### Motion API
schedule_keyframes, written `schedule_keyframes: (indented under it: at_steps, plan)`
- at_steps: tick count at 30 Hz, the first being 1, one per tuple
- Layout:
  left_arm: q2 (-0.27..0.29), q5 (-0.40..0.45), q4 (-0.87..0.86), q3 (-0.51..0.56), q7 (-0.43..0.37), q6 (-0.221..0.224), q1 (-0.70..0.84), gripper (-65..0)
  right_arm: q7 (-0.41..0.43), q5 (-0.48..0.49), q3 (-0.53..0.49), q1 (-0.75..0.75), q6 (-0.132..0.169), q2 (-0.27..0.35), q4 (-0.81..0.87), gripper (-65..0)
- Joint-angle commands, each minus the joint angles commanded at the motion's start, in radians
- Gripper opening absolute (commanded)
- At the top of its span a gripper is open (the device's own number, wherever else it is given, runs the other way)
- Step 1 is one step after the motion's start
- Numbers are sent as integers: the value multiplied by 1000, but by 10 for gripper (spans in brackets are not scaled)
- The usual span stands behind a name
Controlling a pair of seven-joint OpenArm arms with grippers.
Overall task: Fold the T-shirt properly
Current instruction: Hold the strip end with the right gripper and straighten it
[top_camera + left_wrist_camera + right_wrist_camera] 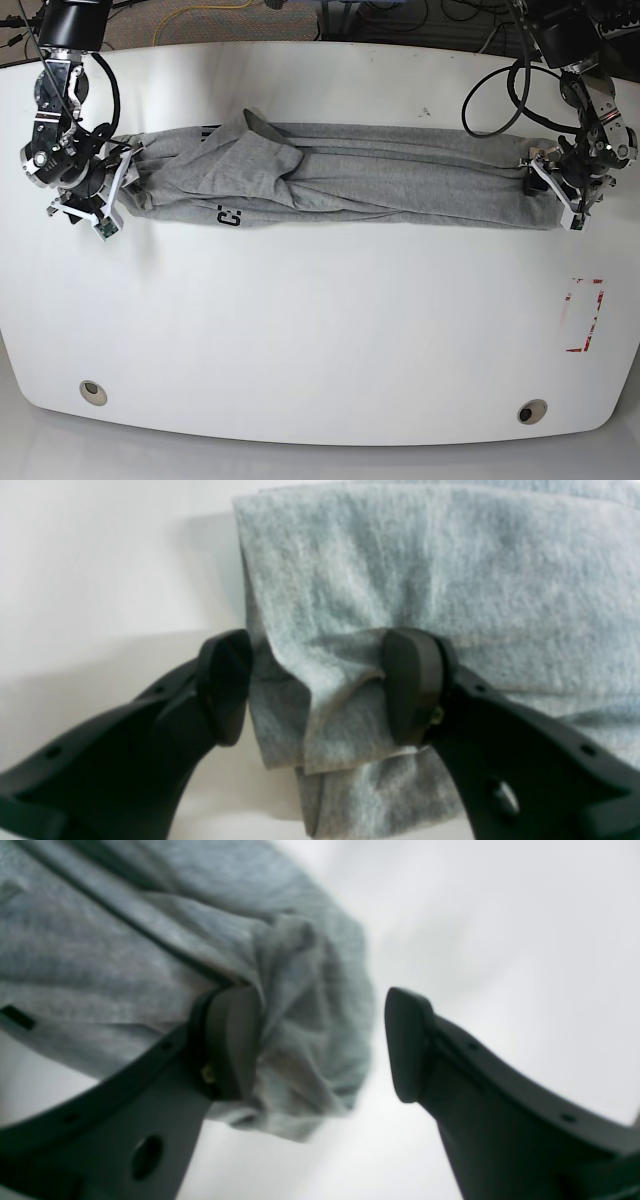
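Base view: fuzzy heather-grey T-shirt [340,178] stretched long — both arms' fingers [415,690] spread apart around bunched ends.

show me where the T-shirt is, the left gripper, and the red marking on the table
T-shirt [400,175]: base view, bare grey middle of the cloth.
Left gripper [317,690]: left wrist view, midway between its fingers.
Red marking [583,315]: base view, its outline.

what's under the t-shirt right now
The white table. The T-shirt lies stretched across it in a long band; whatever is beneath the cloth is hidden. Both grippers, left and right, sit open at its ends.
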Motion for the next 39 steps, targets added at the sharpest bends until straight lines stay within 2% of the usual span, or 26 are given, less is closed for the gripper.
schedule_keyframes:
  at_steps: [5,9,11,14,19,23,27,32,35,39]
  plan:
    - [0,0,0,0,0,0,0,-260,-9,0,0,-12,0,2,68,-277]
    - [0,0,0,0,0,0,2,-260,-72,0,0,-26,0,-14,176,-277]
    - [0,0,0,0,0,0,2,-260,-120,-3,0,-28,0,-69,249,-277]
    - [0,0,0,0,0,0,2,-260,-155,-9,0,-23,0,-118,296,-277]
    - [0,0,2,0,0,0,5,-260,-163,-12,-2,9,0,-192,284,-277]
    - [0,0,0,0,0,0,6,-260,-160,-51,-3,48,0,-244,229,-277]
    - [0,0,0,0,0,0,6,-260,-112,-112,-3,83,0,-273,153,-277]
    - [0,0,0,0,0,0,6,-260,-5,-186,-2,117,0,-272,11,-277]
    - [0,0,0,0,0,0,6,-260,49,-209,-2,133,0,-242,-69,-277]
    - [0,0,0,0,0,0,6,-260,77,-196,0,144,0,-195,-144,-277]
